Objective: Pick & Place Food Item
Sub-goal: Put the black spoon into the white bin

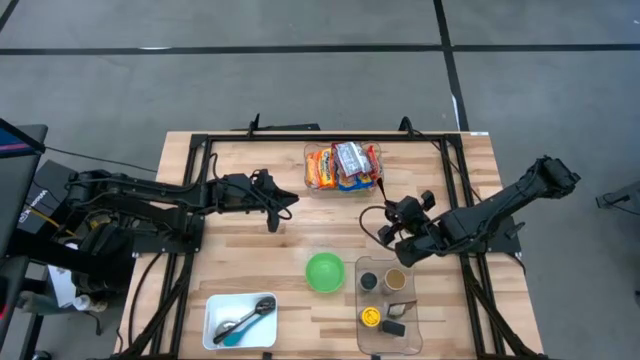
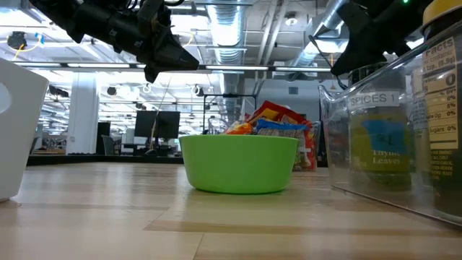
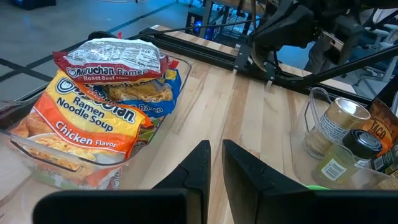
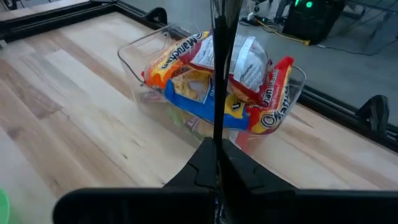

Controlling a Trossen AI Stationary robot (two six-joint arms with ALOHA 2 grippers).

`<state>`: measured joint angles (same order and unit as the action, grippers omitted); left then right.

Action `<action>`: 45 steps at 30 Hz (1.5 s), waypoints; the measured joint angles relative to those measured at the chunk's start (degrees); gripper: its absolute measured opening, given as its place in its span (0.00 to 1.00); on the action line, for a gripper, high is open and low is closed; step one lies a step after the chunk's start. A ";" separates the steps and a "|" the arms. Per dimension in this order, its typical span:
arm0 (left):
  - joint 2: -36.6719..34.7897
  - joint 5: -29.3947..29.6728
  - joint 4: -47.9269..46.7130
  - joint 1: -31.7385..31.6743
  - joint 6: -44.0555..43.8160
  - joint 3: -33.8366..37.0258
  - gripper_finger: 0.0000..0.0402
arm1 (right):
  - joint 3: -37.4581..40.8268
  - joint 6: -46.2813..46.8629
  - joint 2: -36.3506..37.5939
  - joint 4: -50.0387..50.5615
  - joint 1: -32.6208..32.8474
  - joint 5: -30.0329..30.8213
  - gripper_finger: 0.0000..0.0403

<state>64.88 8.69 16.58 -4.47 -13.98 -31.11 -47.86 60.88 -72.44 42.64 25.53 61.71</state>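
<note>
Ramen packets [image 1: 343, 165] sit piled in the clear tub [image 1: 314, 184] at the far middle of the bench [image 1: 250, 250], nobody touching them. The left tool [image 1: 288, 200] hangs just beside the tub, fingers [image 3: 198, 163] nearly together and empty, while the right tool [image 1: 372, 228] hovers near the tub, clenched tight on a thin black object. The green bowl [image 1: 324, 272] waits nearer the front edge.

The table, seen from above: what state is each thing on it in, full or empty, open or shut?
Clear bin: full of ramen packets.
Green bowl: empty, upright.
White tub: holds utensils.
Spice bin: holds jars, upright.
Left gripper: nearly shut, holding nothing, above the wood.
Right gripper: shut, holding a thin black object.
</note>
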 joint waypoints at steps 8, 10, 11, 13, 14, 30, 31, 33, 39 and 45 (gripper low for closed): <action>-0.02 -0.01 0.00 0.00 -0.02 0.00 0.09 | -0.07 0.02 -1.87 -3.45 -1.79 2.38 0.00; -0.01 -0.01 0.14 0.01 -0.01 0.00 0.09 | -0.04 -0.01 -3.57 -4.73 -2.50 2.86 0.00; -0.02 0.00 0.26 0.00 0.00 0.00 0.09 | -0.09 -0.18 -4.76 -6.07 -3.04 2.95 0.00; -0.02 -0.02 0.55 0.02 -0.01 0.00 0.09 | -0.03 -2.06 -7.49 -8.35 -4.15 2.90 0.00; -0.02 -0.02 0.69 0.00 0.00 0.00 0.09 | -0.03 -3.64 -9.01 -10.86 -4.86 2.93 0.00; 0.00 -0.02 6.68 0.00 -0.09 0.00 0.09 | -15.37 -26.89 -27.27 -25.25 -9.80 2.23 0.00; 0.00 -0.02 7.81 0.02 -0.92 0.00 0.09 | -16.78 -27.93 -28.54 -24.46 -9.80 2.25 0.00; -0.02 -0.03 9.06 0.02 -4.86 -0.02 0.09 | -20.44 -29.71 -31.52 -24.87 -9.83 2.08 0.00; -0.02 -1.78 8.31 0.09 -8.81 -0.02 0.09 | -29.66 -30.99 -37.53 -17.71 -9.83 2.08 0.00; -0.02 -5.84 7.89 0.10 -8.98 0.00 0.09 | -32.39 -30.91 -38.51 -15.84 -9.83 2.04 0.00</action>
<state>64.86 2.85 24.47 -4.36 -22.96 -31.11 -80.25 29.98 -110.96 26.79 15.70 63.75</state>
